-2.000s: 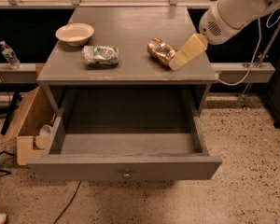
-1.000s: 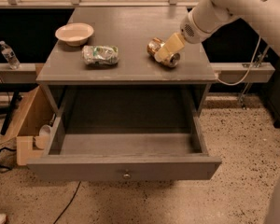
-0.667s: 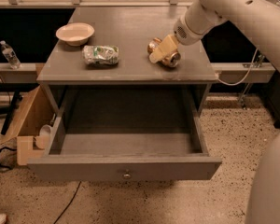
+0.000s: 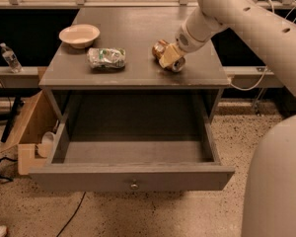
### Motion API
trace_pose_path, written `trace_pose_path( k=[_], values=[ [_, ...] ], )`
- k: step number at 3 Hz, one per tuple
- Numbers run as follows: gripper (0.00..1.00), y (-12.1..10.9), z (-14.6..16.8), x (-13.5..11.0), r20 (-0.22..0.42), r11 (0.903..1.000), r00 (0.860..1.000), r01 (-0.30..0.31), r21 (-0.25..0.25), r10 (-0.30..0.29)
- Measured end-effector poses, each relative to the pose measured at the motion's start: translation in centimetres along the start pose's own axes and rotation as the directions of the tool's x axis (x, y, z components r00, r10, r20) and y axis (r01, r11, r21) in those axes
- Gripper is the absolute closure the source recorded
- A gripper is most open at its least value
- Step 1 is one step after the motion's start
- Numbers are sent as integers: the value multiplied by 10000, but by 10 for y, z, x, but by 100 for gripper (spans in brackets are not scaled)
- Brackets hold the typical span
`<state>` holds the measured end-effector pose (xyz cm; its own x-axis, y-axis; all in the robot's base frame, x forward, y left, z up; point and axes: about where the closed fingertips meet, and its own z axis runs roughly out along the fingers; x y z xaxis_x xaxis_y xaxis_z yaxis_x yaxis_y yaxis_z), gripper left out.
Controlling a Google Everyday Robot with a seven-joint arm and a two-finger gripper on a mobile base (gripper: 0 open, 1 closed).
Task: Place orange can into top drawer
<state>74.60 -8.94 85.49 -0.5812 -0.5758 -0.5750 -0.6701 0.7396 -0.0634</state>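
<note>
The orange can (image 4: 160, 48) lies on its side on the grey cabinet top (image 4: 138, 28), right of the middle. My gripper (image 4: 168, 57) is down on the can's near half and covers part of it; the white arm reaches in from the upper right. The top drawer (image 4: 133, 178) is pulled out below the cabinet top, with nothing visible inside it and its round knob (image 4: 134, 185) on the front panel.
A cream bowl (image 4: 79, 35) and a crushed silver, green and white can (image 4: 106, 58) sit on the left half of the top. A water bottle (image 4: 11, 58) and an open cardboard box (image 4: 28, 127) are at the left. My white body (image 4: 276, 181) fills the lower right.
My gripper has moved left and down from beside the can's right end onto the can. The can has shifted slightly left; the bowl and drawer have not moved.
</note>
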Motion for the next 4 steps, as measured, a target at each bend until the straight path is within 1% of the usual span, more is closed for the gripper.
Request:
trace_pose_path(
  k=[1,2,3,4],
  values=[
    [64,6,3,0,358,9988,9992,210,-437,-194],
    [89,21,-22,6,1343,9929,9889,761,-914,-634],
    [100,36,-82,40,2228,9817,9660,1579,-1067,-1311],
    [100,59,-124,70,2426,9604,9461,2494,-1241,-2144]
  ],
)
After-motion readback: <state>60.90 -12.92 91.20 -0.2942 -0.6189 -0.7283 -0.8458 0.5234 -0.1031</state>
